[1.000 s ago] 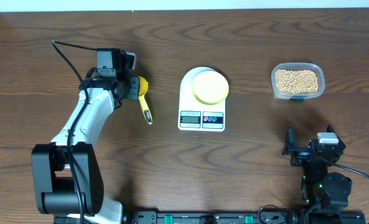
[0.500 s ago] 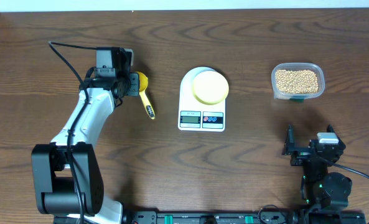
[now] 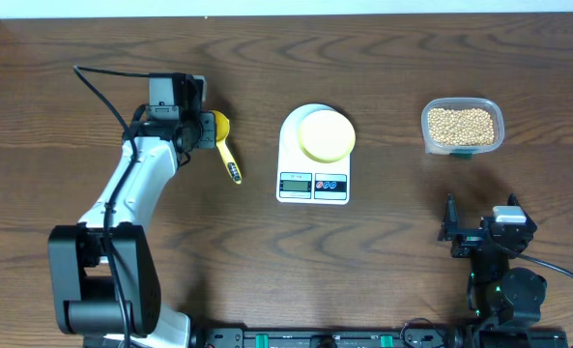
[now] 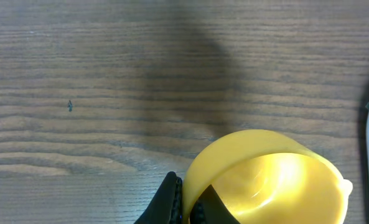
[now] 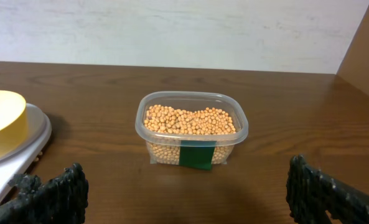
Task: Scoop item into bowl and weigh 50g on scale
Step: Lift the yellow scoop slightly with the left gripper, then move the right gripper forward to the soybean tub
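Hundreds of small round tan beans (image 5: 190,119) sit heaped in a clear rectangular plastic container (image 5: 190,94) at 3 o'clock from the white flat digital scale (image 3: 313,186), well apart from it. None are in the small round pale-yellow bowl (image 3: 326,134), as far as I can see from overhead; it stands on the scale's round platform.

At 9 o'clock from the scale, my left end effector (image 4: 190,198) is closed narrow on the rim of the cup of a bright yellow long-handled plastic scoop (image 3: 227,155). The handle trails toward 5 o'clock over the dark wooden counter (image 3: 383,261). The scoop is lifted. My right end effector (image 5: 185,186) sits at 6 o'clock from the container, fingers spread wide, holding nothing.

I judge the task to be at its start: scoop in hand, no beans moved. The beans look hard, light and smooth, so they should pour freely but also roll and bounce off a tilted scoop. I would carry the scoop level and tip it low over the bowl.

A rim pinch on thin, slick plastic likely gives poor control, with the long handle levering against it. A grasp on the handle would suit better.

The container is probably light and may slide when the scoop digs in, so the right end effector could brace its wall. The bowl is likely light too, and any nudge could upset the reading.
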### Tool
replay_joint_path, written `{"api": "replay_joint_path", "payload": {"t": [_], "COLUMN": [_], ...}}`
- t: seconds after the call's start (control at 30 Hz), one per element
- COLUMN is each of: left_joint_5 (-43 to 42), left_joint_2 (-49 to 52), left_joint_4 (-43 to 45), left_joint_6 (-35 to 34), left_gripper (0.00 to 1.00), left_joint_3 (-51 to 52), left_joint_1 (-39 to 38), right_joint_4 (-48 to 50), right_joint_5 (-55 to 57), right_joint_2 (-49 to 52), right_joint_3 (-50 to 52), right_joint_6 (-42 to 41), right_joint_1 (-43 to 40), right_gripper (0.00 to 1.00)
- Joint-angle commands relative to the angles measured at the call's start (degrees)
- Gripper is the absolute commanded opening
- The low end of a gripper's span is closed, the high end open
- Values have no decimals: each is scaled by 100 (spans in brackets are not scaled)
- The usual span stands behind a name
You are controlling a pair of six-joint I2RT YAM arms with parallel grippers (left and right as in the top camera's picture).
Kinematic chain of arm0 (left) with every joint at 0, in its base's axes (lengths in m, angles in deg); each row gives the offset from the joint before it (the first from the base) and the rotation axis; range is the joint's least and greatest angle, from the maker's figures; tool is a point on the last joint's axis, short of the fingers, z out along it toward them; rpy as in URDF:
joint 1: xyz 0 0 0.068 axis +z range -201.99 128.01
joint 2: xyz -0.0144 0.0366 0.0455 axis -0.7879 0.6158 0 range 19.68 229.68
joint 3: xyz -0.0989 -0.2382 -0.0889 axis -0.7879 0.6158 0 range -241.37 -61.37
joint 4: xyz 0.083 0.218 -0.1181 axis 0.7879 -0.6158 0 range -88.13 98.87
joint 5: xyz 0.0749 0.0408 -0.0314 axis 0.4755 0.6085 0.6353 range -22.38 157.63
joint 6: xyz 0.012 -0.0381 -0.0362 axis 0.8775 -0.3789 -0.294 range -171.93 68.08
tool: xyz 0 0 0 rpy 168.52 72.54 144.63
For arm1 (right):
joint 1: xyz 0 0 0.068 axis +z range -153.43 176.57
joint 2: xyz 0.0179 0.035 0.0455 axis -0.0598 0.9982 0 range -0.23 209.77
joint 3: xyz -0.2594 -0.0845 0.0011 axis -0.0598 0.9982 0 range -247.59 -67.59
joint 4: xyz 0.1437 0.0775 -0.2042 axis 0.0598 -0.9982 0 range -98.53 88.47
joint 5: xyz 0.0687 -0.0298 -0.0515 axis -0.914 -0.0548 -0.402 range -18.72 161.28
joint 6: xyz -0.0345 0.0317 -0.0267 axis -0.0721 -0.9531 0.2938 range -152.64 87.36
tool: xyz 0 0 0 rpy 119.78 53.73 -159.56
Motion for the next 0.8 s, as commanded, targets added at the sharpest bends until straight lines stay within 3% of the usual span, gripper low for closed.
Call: {"api": "replay_joint_path", "payload": {"t": [0.0, 0.4, 0.77], "left_joint_5": [-31, -31, -28], "left_joint_2": [-214, -214, -214], "left_joint_4": [50, 46, 4], "left_joint_6": [-92, -94, -90], "left_gripper": [8, 8, 8], "left_joint_3": [-44, -44, -44], "left_joint_1": [2, 2, 2], "right_joint_4": [11, 876, 1097], "right_joint_5": [-17, 114, 1355], "right_joint_2": [-31, -31, -31], "right_joint_3": [35, 35, 35], "right_joint_6": [-13, -52, -52], "right_joint_1": [-46, -48, -52], "right_gripper": [99, 99, 99]}}
